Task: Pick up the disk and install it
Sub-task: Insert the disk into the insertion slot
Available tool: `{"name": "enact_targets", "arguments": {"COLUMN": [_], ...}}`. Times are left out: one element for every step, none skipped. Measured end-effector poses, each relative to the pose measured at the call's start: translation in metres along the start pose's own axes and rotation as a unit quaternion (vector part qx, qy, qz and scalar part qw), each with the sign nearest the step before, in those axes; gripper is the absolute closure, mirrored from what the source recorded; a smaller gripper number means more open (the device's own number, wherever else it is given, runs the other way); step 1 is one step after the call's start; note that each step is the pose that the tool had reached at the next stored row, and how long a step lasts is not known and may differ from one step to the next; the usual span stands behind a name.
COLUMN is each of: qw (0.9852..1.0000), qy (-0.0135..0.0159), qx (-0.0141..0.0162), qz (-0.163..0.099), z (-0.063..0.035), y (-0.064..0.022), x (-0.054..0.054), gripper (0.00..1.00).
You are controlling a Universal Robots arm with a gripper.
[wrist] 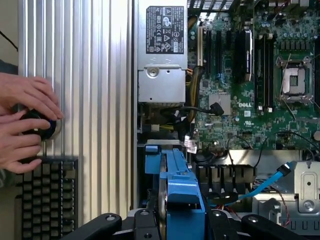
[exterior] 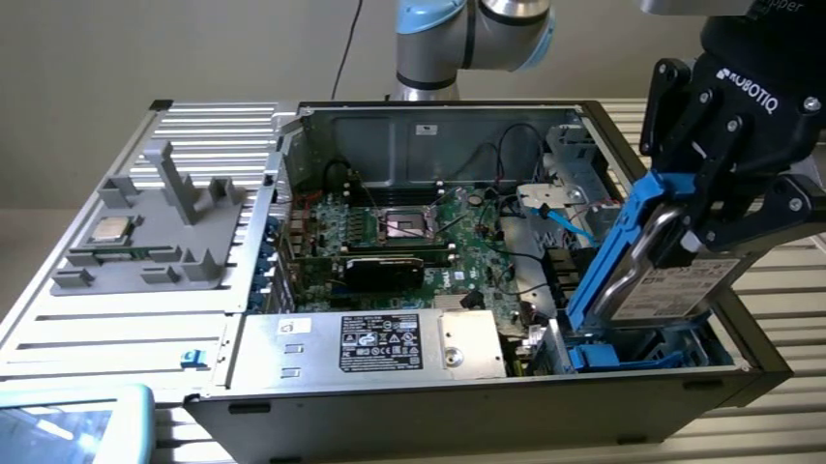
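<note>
I hold the disk (exterior: pixel 671 285) clamped in my gripper (exterior: pixel 701 220), tilted over the bay (exterior: pixel 633 354) in the case (exterior: pixel 427 398) corner, where it could jam on the rim.

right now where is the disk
On the exterior view's right, the disk stands tilted in the gripper, its lower end at the blue drive bay.

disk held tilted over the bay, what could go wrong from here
The disk hangs tilted in the hand, so its blue carrier may catch the bay edge. The blue cable lies close beside it and could be snagged or pinched.
</note>
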State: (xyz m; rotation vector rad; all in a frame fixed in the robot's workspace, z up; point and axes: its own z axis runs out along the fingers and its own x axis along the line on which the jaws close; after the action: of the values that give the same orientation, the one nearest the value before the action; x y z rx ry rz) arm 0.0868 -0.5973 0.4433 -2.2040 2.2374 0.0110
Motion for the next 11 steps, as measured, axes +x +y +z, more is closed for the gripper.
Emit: {"name": "enact_targets", "arguments": {"qw": [1.0,1.0,1.0,1.0,1.0,1.0,1.0,1.0,1.0,1.0,1.0], "qy": [-0.0001,-0.0004,-0.0008,-0.0016,-0.0021,-0.0022,-0.0021,-0.0023,-0.0023,-0.0023,-0.0022], "qx": [0.0,0.0,0.0,-0.0001,-0.0001,-0.0001,-0.0001,-0.0002,-0.0005,-0.0007,-0.0007], "qz": [0.0,0.0,0.0,0.0,0.0,0.0,0.0,0.0,0.0,0.0,0.0], "z": [0.0007,0.0012,0.0016,0.0019,0.0021,0.0022,0.0023,0.0025,0.0028,0.0033,0.004], "y": [0.0,0.0001,0.0001,0.0001,0.0001,0.0001,0.0001,0.0002,0.0002,0.0001,0.0001], "x": [-0.0014,-0.002,-0.002,-0.002,-0.002,-0.002,-0.0019,-0.0017,-0.0014,-0.0014,-0.0015], "gripper": [0.63,0.63,0.63,0.63,0.63,0.63,0.63,0.63,0.63,0.63,0.63]}}
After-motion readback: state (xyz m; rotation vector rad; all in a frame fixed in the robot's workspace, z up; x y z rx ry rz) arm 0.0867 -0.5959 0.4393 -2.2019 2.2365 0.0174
